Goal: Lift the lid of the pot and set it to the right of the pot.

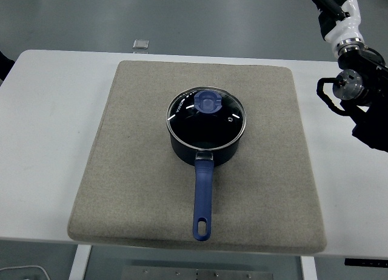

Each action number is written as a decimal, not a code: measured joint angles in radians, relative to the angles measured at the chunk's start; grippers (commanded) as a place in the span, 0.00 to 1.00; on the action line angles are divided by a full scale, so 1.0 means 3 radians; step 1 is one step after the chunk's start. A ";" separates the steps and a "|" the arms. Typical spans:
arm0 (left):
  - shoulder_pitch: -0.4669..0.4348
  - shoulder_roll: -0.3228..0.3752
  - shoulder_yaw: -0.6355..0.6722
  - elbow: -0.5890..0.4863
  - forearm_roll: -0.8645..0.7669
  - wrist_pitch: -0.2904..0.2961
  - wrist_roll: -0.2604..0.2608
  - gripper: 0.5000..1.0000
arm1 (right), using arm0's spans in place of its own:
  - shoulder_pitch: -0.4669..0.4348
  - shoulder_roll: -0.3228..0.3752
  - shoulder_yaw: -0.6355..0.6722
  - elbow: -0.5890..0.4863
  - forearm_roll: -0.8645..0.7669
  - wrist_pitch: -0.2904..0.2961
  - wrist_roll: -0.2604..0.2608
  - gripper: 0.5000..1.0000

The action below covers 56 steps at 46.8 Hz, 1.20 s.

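A dark blue pot (205, 148) stands in the middle of a beige mat (133, 171), its blue handle (203, 198) pointing toward the near edge. The glass lid (225, 123) with a round blue knob (208, 102) sits on the pot. My right hand (333, 7) is raised at the top right corner, far from the pot, partly cut off by the picture's top edge; its fingers look spread and hold nothing. A dark sliver (3, 62) shows at the left edge; the left hand itself does not show.
The mat lies on a white table (42, 140). Bare mat lies to the right of the pot (273, 140). A small grey square object (140, 44) sits just beyond the table's far edge.
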 measured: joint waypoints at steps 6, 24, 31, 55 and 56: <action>0.0000 0.0000 0.0003 0.0000 0.0000 0.0000 0.0000 1.00 | -0.0007 -0.0001 -0.0002 0.0000 -0.0006 0.0000 0.0000 0.80; 0.0000 0.0000 0.0003 -0.0002 0.0000 0.0000 0.0000 1.00 | -0.0030 0.0021 -0.0027 -0.0023 -0.0139 0.0007 0.0000 0.80; 0.0000 0.0000 0.0003 -0.0002 0.0000 0.0000 0.0000 1.00 | -0.0085 0.0008 -0.0031 -0.0023 -0.0273 0.0025 0.0000 0.80; 0.0000 0.0000 0.0003 -0.0002 0.0000 0.0000 0.0000 1.00 | -0.0155 -0.0104 -0.0035 -0.0021 -0.1052 0.0348 0.0035 0.80; 0.0000 0.0000 0.0003 -0.0002 0.0000 0.0000 0.0000 1.00 | -0.0150 -0.0116 -0.0034 -0.0022 -0.1130 0.0381 0.0037 0.80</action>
